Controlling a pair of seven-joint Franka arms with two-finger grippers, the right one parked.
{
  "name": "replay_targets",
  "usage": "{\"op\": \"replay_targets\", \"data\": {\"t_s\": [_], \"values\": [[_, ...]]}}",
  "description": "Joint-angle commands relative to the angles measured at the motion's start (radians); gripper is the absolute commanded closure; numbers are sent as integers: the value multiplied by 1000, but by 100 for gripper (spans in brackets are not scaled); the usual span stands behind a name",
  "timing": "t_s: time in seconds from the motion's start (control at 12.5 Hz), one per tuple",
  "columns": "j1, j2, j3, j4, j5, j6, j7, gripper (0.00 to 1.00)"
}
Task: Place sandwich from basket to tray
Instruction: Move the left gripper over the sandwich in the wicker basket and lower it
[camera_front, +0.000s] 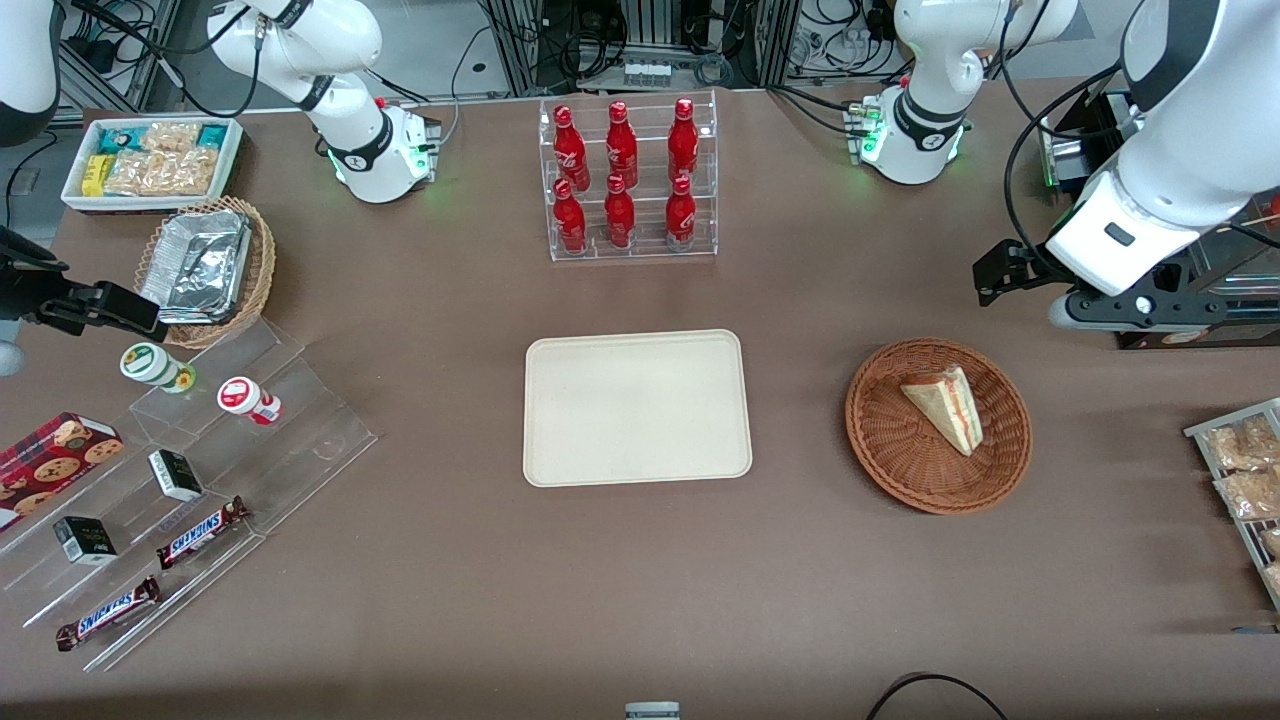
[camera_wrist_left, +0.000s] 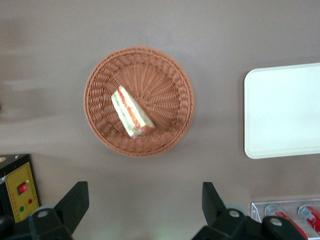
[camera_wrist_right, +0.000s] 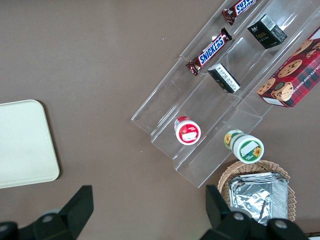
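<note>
- The gripper (camera_wrist_left: 141, 210) hangs high with fingers spread wide, holding nothing.
- The sandwich (camera_wrist_left: 130, 112) lies in the basket (camera_wrist_left: 172, 75), below and nearer the front camera, long axis slanting across the fingers' line.
- The tray (camera_front: 560, 450) sits bare beside the basket.

A clear acrylic rack (camera_front: 632, 180) of six red bottles (camera_front: 621, 145) stood at the brown table's (camera_front: 640, 600) edge farthest from the front camera. A clear stepped stand (camera_front: 190, 500) carrying Snickers bars (camera_front: 200, 532) sat toward the parked arm's end.
</note>
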Motion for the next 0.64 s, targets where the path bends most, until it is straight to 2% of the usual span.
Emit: {"op": "replay_targets", "data": {"t_s": [0.0, 0.16, 0.56], "values": [[0, 14, 2, 28, -15, -61, -1, 0], [-4, 23, 1, 4, 1, -37, 0, 0], [0, 11, 1, -221, 0, 187, 0, 0]]}}
